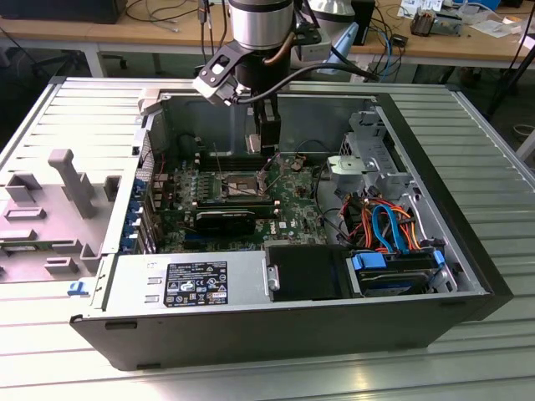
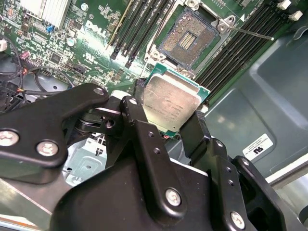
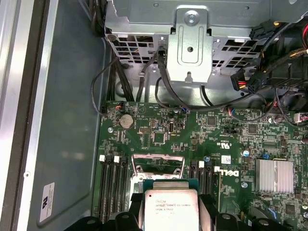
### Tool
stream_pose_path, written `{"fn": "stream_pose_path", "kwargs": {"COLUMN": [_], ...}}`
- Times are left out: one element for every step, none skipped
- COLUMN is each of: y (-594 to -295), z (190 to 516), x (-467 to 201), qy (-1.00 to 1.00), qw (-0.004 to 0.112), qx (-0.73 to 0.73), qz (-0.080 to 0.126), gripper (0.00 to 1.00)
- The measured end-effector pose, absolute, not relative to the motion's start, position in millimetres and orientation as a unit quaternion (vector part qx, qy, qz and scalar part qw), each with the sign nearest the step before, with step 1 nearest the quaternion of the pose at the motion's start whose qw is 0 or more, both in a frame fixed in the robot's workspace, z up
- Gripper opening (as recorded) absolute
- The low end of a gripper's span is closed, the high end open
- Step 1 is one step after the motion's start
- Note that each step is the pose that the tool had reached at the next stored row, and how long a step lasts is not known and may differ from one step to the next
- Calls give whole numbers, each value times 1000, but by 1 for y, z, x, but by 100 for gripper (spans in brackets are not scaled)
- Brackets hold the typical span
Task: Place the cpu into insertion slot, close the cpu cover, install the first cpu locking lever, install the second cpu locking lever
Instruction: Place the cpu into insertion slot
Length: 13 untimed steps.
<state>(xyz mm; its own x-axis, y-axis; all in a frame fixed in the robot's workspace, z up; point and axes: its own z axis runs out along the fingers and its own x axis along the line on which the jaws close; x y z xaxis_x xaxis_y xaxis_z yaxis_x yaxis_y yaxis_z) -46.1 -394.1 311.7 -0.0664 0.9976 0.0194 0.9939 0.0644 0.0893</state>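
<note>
While the end effector [image 2: 166, 115] grips the cpu [image 2: 171, 103] by two opposite edges between its black fingers [image 2: 139, 127], closed only as far as the chip's width, the chip hangs above the green motherboard [image 2: 91, 53] and is not seated. Its dull silver top faces the camera in both wrist views. Faint lines of print cross that top, too fine to make out.

The insertion slot [image 2: 185, 41] lies open, its dark centre bare inside the silver rim. It sits between banks of long black memory slots [image 2: 139, 29], toward the far wall of the computer case [image 1: 276, 330] in the exterior view. A thin silver lever [image 2: 250, 32] sticks out free from one corner of the slot.

In the first wrist view the cpu [image 3: 172, 209] covers the near edge of the slot [image 3: 159, 168]. White lettering is printed on the board. A white label [image 3: 46, 201] is stuck on the case's grey far wall. A black sticker [image 1: 196, 284] marks the power supply at the case's near edge. The case rests on a slatted metal desk [image 1: 468, 351].
</note>
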Motion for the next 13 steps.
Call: {"fn": "stream_pose_path", "kwargs": {"y": [-394, -394, -394, -394, -394, -394, -394, -394, -394, -394, -394, -394, -394], "z": [312, 312, 312, 312, 312, 312, 312, 312, 312, 311, 311, 311, 311], "x": [-46, -46, -46, -46, -46, -46, -46, -46, -46, -46, -46, -46, -46], "qy": [729, 728, 728, 727, 727, 726, 725, 725, 725, 724, 723, 723, 722], "qw": [24, 24, 24, 24, 24, 24, 24, 24, 24, 24, 24, 24, 24], "qx": [683, 684, 684, 685, 685, 686, 687, 687, 688, 688, 689, 690, 690], "qz": [39, 39, 39, 39, 39, 39, 39, 39, 39, 39, 39, 39, 39], "gripper": [54, 54, 54, 54, 54, 54, 54, 54, 54, 54, 54, 54, 54]}}
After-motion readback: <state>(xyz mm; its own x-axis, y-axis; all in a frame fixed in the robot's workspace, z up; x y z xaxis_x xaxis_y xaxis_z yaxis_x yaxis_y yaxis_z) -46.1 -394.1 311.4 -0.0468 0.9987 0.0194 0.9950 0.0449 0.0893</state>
